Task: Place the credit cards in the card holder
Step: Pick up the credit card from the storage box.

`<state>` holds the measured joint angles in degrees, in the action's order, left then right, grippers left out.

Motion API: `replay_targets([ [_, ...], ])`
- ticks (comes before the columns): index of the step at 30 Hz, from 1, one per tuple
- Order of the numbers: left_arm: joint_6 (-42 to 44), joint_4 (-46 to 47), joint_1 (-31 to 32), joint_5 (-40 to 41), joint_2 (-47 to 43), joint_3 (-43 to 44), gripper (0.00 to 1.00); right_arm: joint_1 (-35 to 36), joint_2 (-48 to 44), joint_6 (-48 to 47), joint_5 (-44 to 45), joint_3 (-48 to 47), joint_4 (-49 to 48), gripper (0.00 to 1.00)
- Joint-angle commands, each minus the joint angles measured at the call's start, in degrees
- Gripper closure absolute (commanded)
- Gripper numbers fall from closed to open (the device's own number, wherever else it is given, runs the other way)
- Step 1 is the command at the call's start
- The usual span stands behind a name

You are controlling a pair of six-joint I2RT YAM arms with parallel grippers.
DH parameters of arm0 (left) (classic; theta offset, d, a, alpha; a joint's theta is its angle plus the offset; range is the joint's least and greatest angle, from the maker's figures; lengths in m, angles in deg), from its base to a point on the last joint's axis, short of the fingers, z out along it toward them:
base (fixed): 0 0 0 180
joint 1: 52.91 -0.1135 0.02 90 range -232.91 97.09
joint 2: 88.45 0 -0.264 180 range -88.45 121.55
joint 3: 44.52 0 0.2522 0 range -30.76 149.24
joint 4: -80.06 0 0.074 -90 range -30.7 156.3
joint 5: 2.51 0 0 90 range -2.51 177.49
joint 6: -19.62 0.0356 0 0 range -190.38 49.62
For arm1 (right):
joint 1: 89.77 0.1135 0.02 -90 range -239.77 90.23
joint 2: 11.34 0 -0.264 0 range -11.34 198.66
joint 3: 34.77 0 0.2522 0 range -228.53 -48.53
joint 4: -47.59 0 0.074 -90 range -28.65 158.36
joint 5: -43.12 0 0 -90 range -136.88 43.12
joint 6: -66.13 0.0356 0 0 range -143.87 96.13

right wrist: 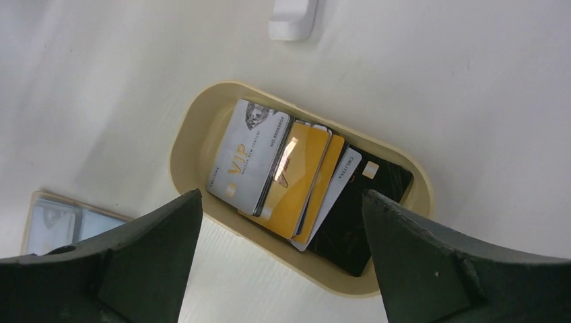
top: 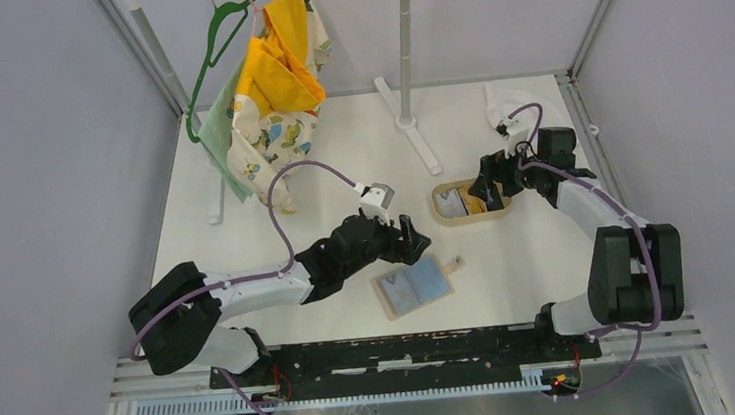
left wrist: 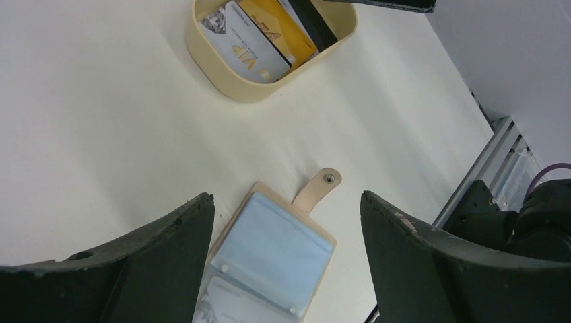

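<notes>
Beneath the spread right claw [right wrist: 279, 202], credit cards [right wrist: 296, 175] overlap, perhaps five; left claw [left wrist: 286, 202] likewise spread.

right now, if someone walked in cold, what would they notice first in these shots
The fan of credit cards, white, gold and black, in the oval tan tray right of centre, with the open right gripper above it. Then the card holder lying open mid-table, blue pockets up, by the open left gripper. Bright yellow clothes hang at the back left.
</notes>
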<state>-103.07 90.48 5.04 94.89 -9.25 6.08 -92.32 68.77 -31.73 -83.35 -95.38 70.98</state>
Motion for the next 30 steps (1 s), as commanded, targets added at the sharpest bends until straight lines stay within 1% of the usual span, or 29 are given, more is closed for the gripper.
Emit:
replay_targets([
  [1, -1.9, 2.8, 0.0, -0.9, 3.3, 3.0, 0.17, -0.9, 3.2, 4.3, -2.9, 0.7, -3.1, 0.07],
  [3, -1.9, 2.9, -0.1, -0.9, 4.5, 3.4, 0.17, -0.9, 4.2, 5.4, -3.3, 1.0, -4.0, 0.09],
  [6, -1.8, 2.8, -0.1, -0.5, 6.0, 4.0, 0.19, -0.9, 6.0, 6.4, -3.7, 1.1, -4.6, 0.14],
  [10, -1.9, 2.5, -0.2, -0.3, 8.4, 5.2, 0.2, -0.9, 8.2, 7.2, -2.4, 1.1, -5.2, 0.17],
  [14, -1.9, 2.3, -0.5, -0.7, 10.3, 6.5, 0.21, -0.9, 10.1, 7.8, 0.2, 0.7, -5.2, 0.17],
  [16, -1.8, 2.0, -0.9, -0.7, 10.9, 7.1, 0.21, -0.8, 10.7, 10.0, 1.0, 0.8, -5.5, 0.17],
  [21, -0.9, 0.8, -2.2, -0.8, 12.6, 9.2, 0.21, -0.7, 13.0, 12.7, 0.2, 0.1, -5.7, 0.17],
  [25, -0.6, -1.4, -4.5, -2.6, 15.9, 12.7, 0.21, -0.3, 14.8, 15.2, -0.1, -0.2, -6.0, 0.17],
  [30, -0.8, -3.5, -6.6, -5.2, 21.0, 17.6, 0.25, -0.1, 15.6, 16.1, 1.6, -1.0, -5.6, 0.17],
])
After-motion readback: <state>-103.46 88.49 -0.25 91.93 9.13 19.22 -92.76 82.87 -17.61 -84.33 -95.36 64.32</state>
